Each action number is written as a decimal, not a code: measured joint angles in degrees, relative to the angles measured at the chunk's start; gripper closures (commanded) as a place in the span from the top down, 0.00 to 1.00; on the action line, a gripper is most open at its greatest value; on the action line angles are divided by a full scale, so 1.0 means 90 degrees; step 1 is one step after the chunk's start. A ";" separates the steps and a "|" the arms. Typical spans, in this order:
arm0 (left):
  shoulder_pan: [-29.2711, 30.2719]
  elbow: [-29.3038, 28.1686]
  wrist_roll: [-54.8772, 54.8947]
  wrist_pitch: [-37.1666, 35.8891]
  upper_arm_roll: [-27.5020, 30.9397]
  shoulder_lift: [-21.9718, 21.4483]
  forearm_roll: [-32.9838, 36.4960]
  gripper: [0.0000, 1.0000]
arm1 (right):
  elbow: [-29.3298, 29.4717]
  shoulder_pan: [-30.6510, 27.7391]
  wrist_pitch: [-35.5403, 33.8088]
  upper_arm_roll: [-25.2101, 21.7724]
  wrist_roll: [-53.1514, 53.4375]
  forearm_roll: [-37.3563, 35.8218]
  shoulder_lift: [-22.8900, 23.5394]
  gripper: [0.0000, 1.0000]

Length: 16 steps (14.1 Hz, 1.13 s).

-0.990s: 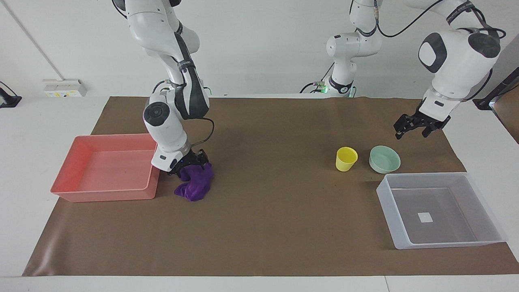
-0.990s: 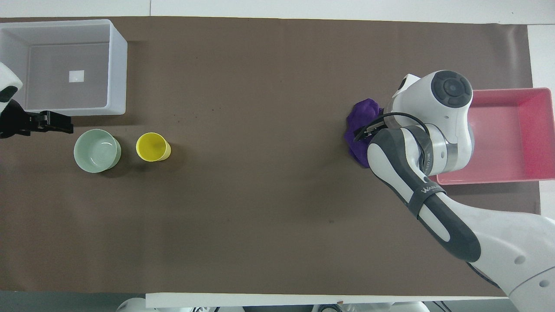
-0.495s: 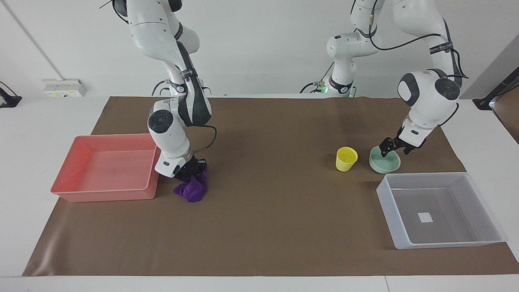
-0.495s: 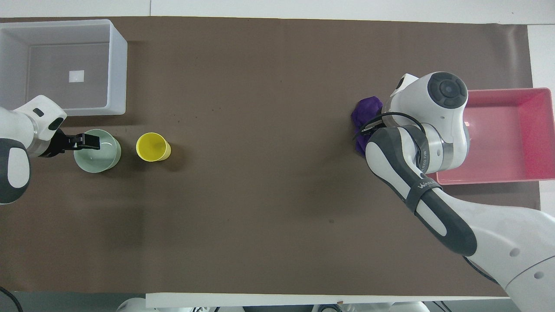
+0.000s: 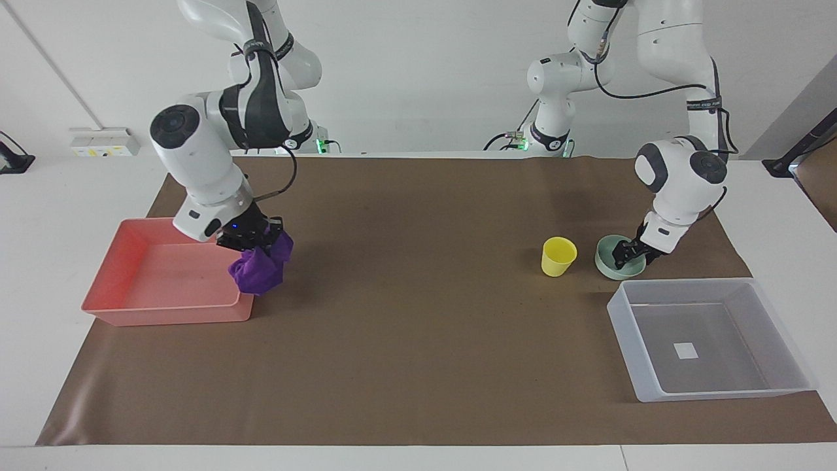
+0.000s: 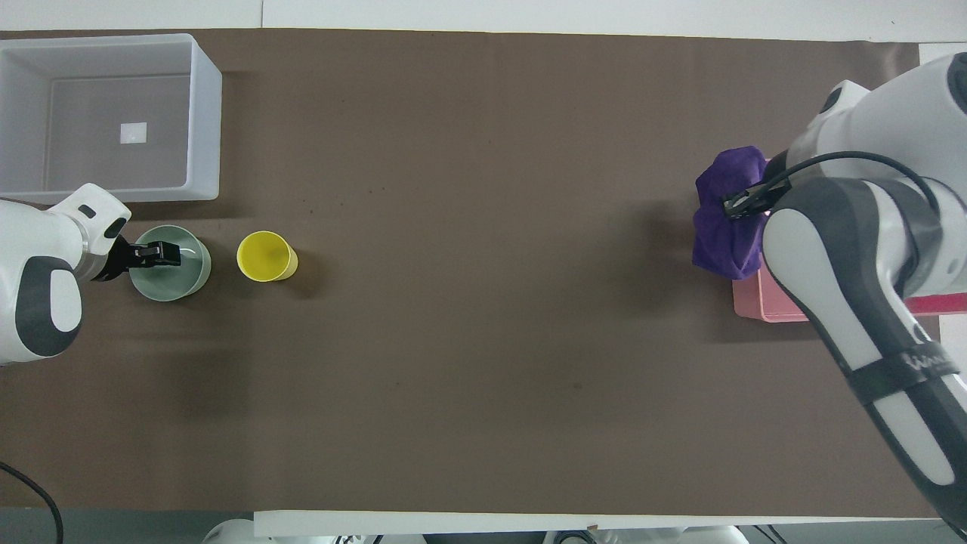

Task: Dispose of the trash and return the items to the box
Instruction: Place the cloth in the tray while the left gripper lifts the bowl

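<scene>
My right gripper (image 5: 252, 241) is shut on the purple rag (image 5: 259, 273) and holds it in the air over the pink tray's (image 5: 131, 226) edge toward the table's middle. In the overhead view the right gripper (image 6: 744, 204) shows with the rag (image 6: 725, 227) hanging under it. My left gripper (image 5: 628, 255) is low at the mint-green bowl's (image 5: 608, 263) rim, on the side toward the left arm's end; the overhead view shows the left gripper (image 6: 159, 255) over that bowl (image 6: 170, 278). The yellow cup (image 5: 559, 255) stands upright beside the bowl. The translucent box (image 5: 621, 314) is empty.
The pink tray (image 6: 763, 306) is mostly covered by my right arm in the overhead view. The box (image 6: 204, 113) lies farther from the robots than the bowl and the cup (image 6: 264, 255). A brown mat (image 5: 418, 327) covers the table.
My right gripper has lifted the rag off the mat and carried it up toward the pink tray. My left gripper has come down from the air to the bowl's rim.
</scene>
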 measured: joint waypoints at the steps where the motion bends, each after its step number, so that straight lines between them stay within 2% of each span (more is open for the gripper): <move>1: 0.0000 0.0037 0.0000 -0.0068 -0.0017 -0.0015 0.0000 0.06 | -0.0005 -0.0244 -0.0132 -0.0009 -0.0326 -0.0009 -0.0101 0.00; 2: 0.0000 0.0132 0.0000 -0.0286 -0.0019 -0.0044 0.0000 0.05 | -0.0028 -0.0569 -0.0197 -0.0017 -0.0699 -0.0011 -0.0151 0.00; 4: -0.0009 0.0550 0.0000 -0.1328 -0.0052 -0.0205 0.0000 0.00 | -0.0179 -0.1163 -0.0111 -0.0042 -0.1214 -0.0009 -0.0155 0.00; 7: -0.0181 0.1819 -0.0049 -0.3262 -0.0128 -0.0641 -0.0041 0.00 | -0.0644 -0.1473 0.0451 -0.0046 -0.1316 -0.0009 -0.0055 0.02; 8: -0.0223 0.2290 -0.0088 -0.3596 -0.0134 -0.0670 -0.0087 0.00 | -0.0795 -0.1482 0.0714 -0.0046 -0.1317 -0.0010 0.0022 0.07; 9: -0.0232 0.2692 -0.0132 -0.3699 -0.0132 -0.0619 -0.0127 0.00 | -0.0934 -0.1474 0.0958 -0.0037 -0.1317 -0.0010 0.0104 0.17; 10: -0.0225 0.3031 -0.0168 -0.3694 -0.0115 -0.0490 -0.0142 0.00 | -0.1029 -0.1460 0.1121 -0.0022 -0.1316 -0.0010 0.0167 0.25; 12: -0.0200 0.3753 -0.0204 -0.3542 -0.0043 0.0117 -0.0160 0.00 | -0.1073 -0.1382 0.1173 0.0003 -0.1316 -0.0009 0.0213 0.67; 13: -0.0166 0.4175 -0.0224 -0.3347 -0.0011 0.0572 -0.0163 0.00 | -0.1070 -0.1330 0.1173 0.0013 -0.1315 -0.0009 0.0205 0.76; 14: -0.0098 0.4562 -0.0242 -0.3069 0.0019 0.1065 -0.0177 0.00 | -0.1067 -0.1291 0.1172 0.0024 -0.1304 -0.0008 0.0195 0.80; 16: 0.0062 0.4957 -0.0243 -0.2272 0.0046 0.1866 -0.0261 0.00 | -0.0985 -0.1186 0.1091 0.0044 -0.1150 -0.0005 0.0179 0.83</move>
